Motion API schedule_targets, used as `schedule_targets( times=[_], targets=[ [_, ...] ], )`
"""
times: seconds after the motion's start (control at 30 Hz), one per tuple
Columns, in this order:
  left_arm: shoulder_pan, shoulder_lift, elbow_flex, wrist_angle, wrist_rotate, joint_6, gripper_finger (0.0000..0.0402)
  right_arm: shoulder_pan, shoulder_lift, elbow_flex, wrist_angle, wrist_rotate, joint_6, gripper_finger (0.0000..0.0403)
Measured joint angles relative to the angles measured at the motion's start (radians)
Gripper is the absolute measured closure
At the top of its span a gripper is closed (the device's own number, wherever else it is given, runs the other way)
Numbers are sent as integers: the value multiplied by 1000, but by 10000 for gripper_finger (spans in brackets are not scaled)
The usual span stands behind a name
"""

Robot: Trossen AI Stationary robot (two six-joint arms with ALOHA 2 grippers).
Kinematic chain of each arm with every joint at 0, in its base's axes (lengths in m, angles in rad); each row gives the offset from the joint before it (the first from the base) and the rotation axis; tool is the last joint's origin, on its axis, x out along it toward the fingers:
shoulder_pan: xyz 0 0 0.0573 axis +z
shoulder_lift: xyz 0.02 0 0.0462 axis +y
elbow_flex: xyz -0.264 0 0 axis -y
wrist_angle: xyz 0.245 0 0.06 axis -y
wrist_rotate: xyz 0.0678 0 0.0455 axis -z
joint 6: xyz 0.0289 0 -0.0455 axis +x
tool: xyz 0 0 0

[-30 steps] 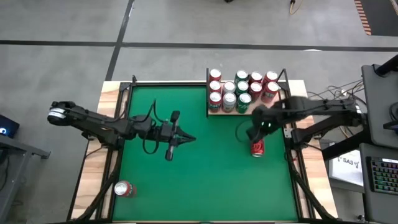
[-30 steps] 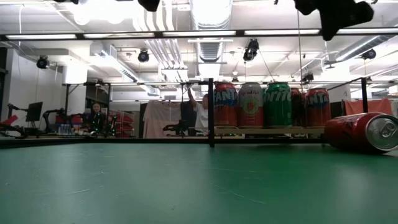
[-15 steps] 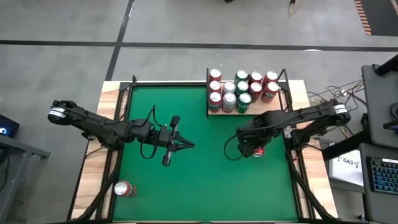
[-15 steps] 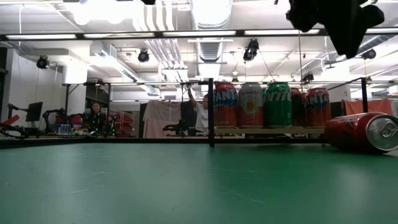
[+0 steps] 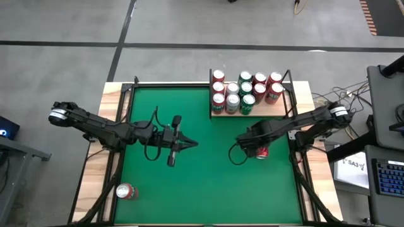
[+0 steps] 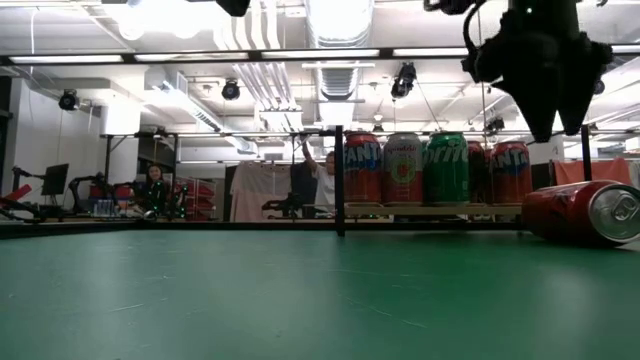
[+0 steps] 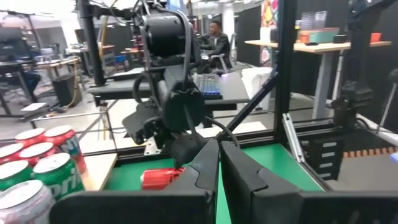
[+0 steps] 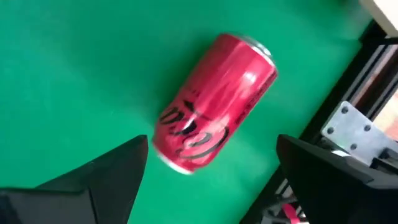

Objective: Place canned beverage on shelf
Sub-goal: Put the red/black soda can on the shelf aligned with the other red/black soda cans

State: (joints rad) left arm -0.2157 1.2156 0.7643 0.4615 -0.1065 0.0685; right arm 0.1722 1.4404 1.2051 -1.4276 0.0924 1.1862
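Observation:
A red can (image 8: 214, 102) lies on its side on the green table, near the right edge; the low view shows it too (image 6: 585, 212). My right gripper (image 8: 212, 143) hangs open above it, pointing down, one finger to each side and clear of it; from overhead it (image 5: 254, 146) hides most of the can (image 5: 262, 153). The pale wooden shelf (image 5: 252, 115) at the far right carries several upright cans (image 6: 430, 168). My left gripper (image 5: 189, 144) waits shut above the table's middle. A second red can (image 5: 126, 192) stands at the near left.
Black frame rods (image 8: 348, 68) run along the table's right edge, close beside the lying can. A black post (image 6: 340, 180) marks the shelf's corner. Open green felt lies between the two arms and toward the near edge.
My right gripper has come down toward the lying red can, shifting toward the table's near edge until it hangs over it, and has tipped to point more steeply down. The can has not moved.

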Motion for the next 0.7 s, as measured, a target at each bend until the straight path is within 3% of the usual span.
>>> schedule_targets(
  times=[0.13, 0.37, 0.7],
  targets=[
    [0, 0, 0, -12, -17, 0, 400, 0, -34, -79, 25, 16, 49, 59],
    [0, 0, 0, -15, -18, 0, 400, 11, -88, -249, 239, 9, 115, 67],
    [0, 0, 0, -14, -68, 1, 400, 11, -91, -375, 397, -13, 158, 66]
  ],
)
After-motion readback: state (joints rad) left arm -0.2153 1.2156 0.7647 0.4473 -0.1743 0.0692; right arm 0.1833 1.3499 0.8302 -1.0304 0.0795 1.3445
